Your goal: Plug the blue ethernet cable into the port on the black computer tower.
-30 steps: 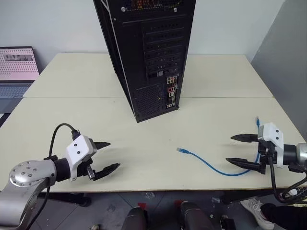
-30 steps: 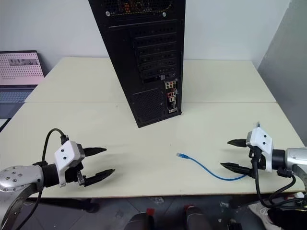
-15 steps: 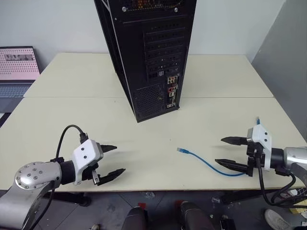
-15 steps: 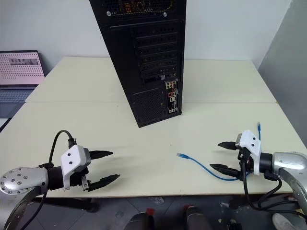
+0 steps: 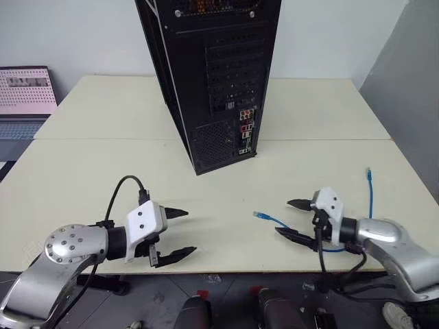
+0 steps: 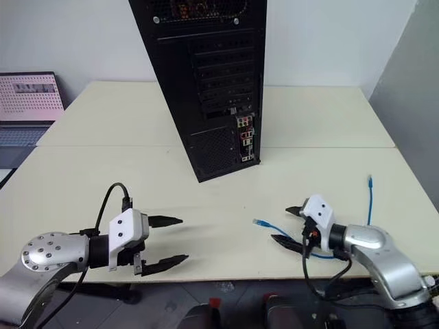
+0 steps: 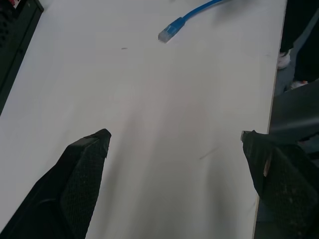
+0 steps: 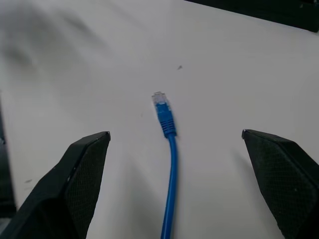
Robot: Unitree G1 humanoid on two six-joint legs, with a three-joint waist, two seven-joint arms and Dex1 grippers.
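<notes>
The blue ethernet cable [image 5: 302,234], a thin bright-blue cord with a small clear plastic plug at each end, lies loose on the pale cream counter [image 5: 103,171], in front of the tall black metal computer tower [image 5: 212,75] and toward my right. Its near plug [image 8: 160,102] points roughly toward the tower; the cord curves off to my right, and its far plug [image 5: 368,173] lies close to the counter's right edge.

I judge the step in hand to be the approach for the pick-up: nothing is grasped. My right tool [image 5: 293,219] hangs low over the counter with its two black fingers spread wide, the cord running between them and the near plug just ahead of the tips. My left tool [image 5: 180,234] hovers over bare counter, also in front of the tower but toward my left, released and holding nothing.

The next move, as I see it, calls for settling the right tool onto the cord just behind the plug and closing there, so the plug stays free to enter the port [image 5: 244,141], a small squarish socket in the narrow column of coloured connectors low on the tower's rear face.

The cord looks limp and smooth, likely to slip or swing. The tower's rear is hard sheet metal with slotted covers and a mesh vent; the counter is flat and matte.
</notes>
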